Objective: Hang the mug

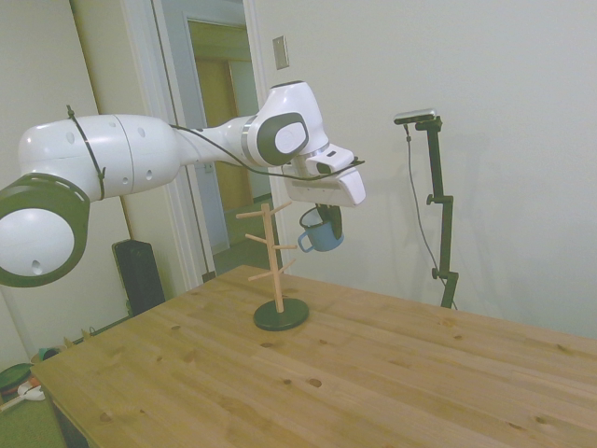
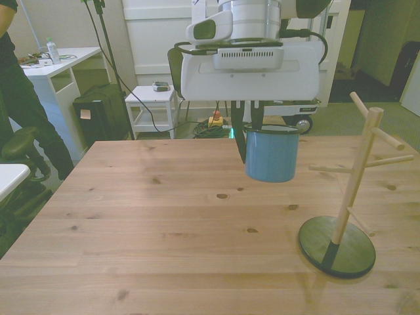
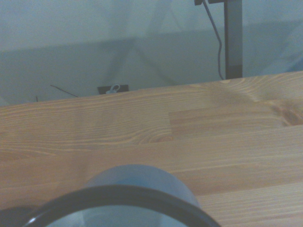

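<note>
The light-blue mug (image 1: 320,233) hangs in the air high above the table, tilted, held at its dark rim by my gripper (image 1: 326,217), which is shut on it. In the front view the mug (image 2: 271,155) sits under the gripper (image 2: 248,134), left of the wooden peg stand (image 2: 352,190). In the side view the peg stand (image 1: 274,252) is just left of the mug, the mug near the tip of a mid-height peg. The wrist view shows the mug's rim and blue wall (image 3: 137,182) close up over the table.
The peg stand has a dark round base (image 2: 337,246) and several pegs slanting upward. A person (image 2: 16,98) stands at the front view's left edge beside a white desk. A white side table (image 2: 152,105) and cables lie behind the table.
</note>
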`<action>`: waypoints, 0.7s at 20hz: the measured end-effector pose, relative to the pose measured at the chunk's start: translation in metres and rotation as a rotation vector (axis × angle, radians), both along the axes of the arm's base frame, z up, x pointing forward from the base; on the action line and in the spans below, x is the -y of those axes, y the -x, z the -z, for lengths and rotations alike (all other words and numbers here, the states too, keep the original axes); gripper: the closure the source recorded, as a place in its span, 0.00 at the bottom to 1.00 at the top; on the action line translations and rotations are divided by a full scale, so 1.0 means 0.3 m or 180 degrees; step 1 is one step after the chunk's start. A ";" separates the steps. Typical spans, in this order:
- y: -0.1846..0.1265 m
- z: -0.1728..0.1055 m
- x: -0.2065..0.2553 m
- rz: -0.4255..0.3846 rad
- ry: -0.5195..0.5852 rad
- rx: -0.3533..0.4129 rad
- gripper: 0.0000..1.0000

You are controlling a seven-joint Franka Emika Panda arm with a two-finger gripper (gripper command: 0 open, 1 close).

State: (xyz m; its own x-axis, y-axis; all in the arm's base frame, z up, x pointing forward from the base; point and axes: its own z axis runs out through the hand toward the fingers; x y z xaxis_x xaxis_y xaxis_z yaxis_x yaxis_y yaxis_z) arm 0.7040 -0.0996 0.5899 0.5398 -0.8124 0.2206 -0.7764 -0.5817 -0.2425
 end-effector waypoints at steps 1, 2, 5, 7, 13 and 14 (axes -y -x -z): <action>-0.003 0.002 -0.006 0.0002 -0.0002 0.0001 1.00; -0.006 0.005 -0.012 0.0002 -0.0004 -0.0001 1.00; -0.019 0.027 -0.027 -0.0003 -0.0006 -0.0029 1.00; -0.028 0.049 -0.038 -0.0010 -0.0009 -0.0055 1.00; -0.044 0.067 -0.092 -0.0039 -0.0018 -0.0064 1.00; -0.046 0.068 -0.098 -0.0037 -0.0020 -0.0061 1.00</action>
